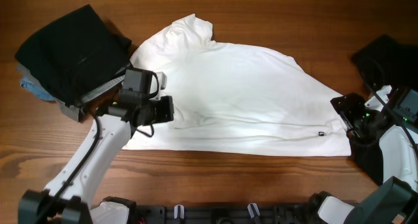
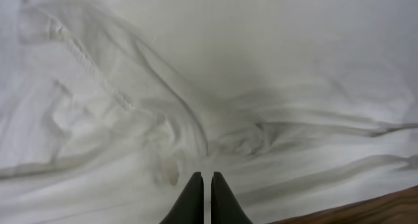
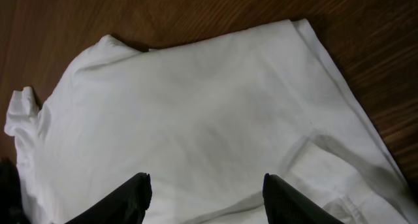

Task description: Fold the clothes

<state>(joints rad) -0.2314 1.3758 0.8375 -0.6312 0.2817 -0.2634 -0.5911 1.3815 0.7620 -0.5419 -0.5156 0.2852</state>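
I judge folding barely begun: white T-shirt (image 1: pixel 241 93) lies rumpled on the table (image 1: pixel 261 8). Left gripper (image 2: pixel 206 177) at its sleeve end, jaws shut; right gripper (image 3: pixel 206 181) over its hem end, jaws wide, empty.

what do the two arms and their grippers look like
The left arm and right arm have white shells with black joints. A black cable runs along the left arm. The left gripper has slim black tapering fingers; the right gripper has broader black ones.
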